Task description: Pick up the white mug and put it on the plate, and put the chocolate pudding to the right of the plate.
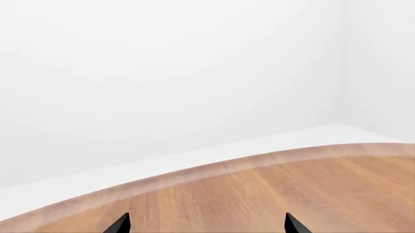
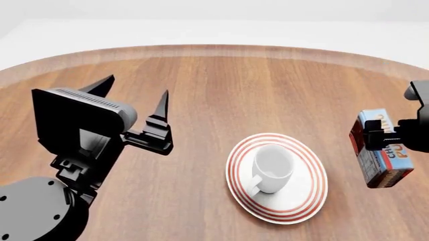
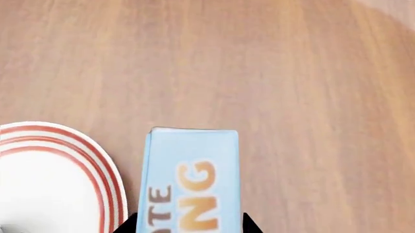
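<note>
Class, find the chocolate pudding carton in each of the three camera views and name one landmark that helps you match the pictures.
Head view: the chocolate pudding is at the right edge, held in the right gripper, right of the plate.
Right wrist view: bottom centre, blue face up, between the jaws.
Left wrist view: not in it; mostly the white wall shows, above the wooden table.
Shared landmark: the plate's red-ringed rim beside the carton.

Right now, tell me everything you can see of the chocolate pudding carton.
The chocolate pudding is a small rectangular carton with a light blue face, orange lettering and red-brown edges. The right gripper is shut on it, its dark fingers on both sides in the right wrist view. It sits to the right of the plate, apart from its red-ringed rim. Whether it rests on the wooden table or hangs just above cannot be told.
</note>
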Motion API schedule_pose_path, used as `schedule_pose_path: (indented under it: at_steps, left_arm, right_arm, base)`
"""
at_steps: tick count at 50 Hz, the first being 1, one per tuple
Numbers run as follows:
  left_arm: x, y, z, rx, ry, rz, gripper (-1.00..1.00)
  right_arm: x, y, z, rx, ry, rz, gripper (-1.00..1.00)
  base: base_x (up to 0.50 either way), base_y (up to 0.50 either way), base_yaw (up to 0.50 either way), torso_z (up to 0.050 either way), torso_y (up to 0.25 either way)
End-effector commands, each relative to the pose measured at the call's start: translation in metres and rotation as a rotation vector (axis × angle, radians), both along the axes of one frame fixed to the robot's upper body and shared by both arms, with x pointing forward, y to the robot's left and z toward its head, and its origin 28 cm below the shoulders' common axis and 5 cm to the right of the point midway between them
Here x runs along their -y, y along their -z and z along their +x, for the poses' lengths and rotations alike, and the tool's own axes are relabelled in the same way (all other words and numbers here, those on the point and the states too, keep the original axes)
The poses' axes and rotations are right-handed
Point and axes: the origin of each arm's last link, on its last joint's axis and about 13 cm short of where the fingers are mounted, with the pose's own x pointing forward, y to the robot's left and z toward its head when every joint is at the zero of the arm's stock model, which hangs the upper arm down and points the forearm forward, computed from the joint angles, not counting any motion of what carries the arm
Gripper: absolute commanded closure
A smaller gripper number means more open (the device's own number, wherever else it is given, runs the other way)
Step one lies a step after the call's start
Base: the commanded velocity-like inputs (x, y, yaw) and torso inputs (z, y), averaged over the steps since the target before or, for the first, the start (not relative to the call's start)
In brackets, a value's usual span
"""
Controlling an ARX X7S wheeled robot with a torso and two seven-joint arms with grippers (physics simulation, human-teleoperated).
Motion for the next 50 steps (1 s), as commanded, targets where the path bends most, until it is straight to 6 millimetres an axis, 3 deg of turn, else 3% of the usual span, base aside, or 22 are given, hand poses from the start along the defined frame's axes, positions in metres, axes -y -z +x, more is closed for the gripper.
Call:
schedule_pose_path:
  at_steps: [1,50]
  left_arm:
    - [0.004,-0.003,0.002,0.026,0.031,-0.014,-1.00]
    - [0.007,0.000,0.004,0.010,0.033,-0.005,-1.00]
  right_arm:
    - [-0.004,0.010,0.003,-0.003,-0.034,0.011,1.00]
    - [0.010,0.049,-0.005,-0.019,0.030,0.045,1.00]
  base:
    - [0.00,0.00,0.00,0.000,0.000]
    - [0.00,0.00,0.00,0.000,0.000]
